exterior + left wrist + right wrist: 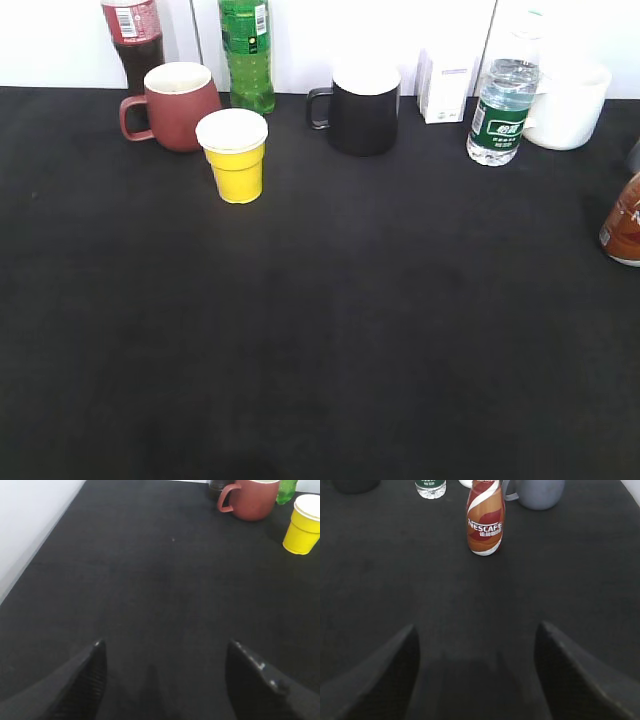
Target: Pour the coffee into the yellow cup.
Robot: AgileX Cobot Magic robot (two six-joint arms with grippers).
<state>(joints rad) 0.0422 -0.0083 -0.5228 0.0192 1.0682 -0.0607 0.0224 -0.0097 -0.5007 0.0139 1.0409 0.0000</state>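
Observation:
The yellow cup (236, 156) stands upright on the black table at the back left; it also shows in the left wrist view (303, 524) at the top right. The coffee is a brown and white Nescafe bottle (485, 519), upright and straight ahead of my right gripper; only its edge shows in the exterior view (624, 222) at the far right. My left gripper (165, 647) is open and empty above bare table, far from the cup. My right gripper (476, 630) is open and empty, well short of the bottle. Neither gripper shows in the exterior view.
A dark red mug (178, 105) stands just behind the yellow cup. A cola bottle (133, 38), a green bottle (248, 50), a black mug (362, 108), a white box (445, 85), a water bottle (502, 105) and a white mug (568, 105) line the back. A grey mug (538, 492) is behind the coffee.

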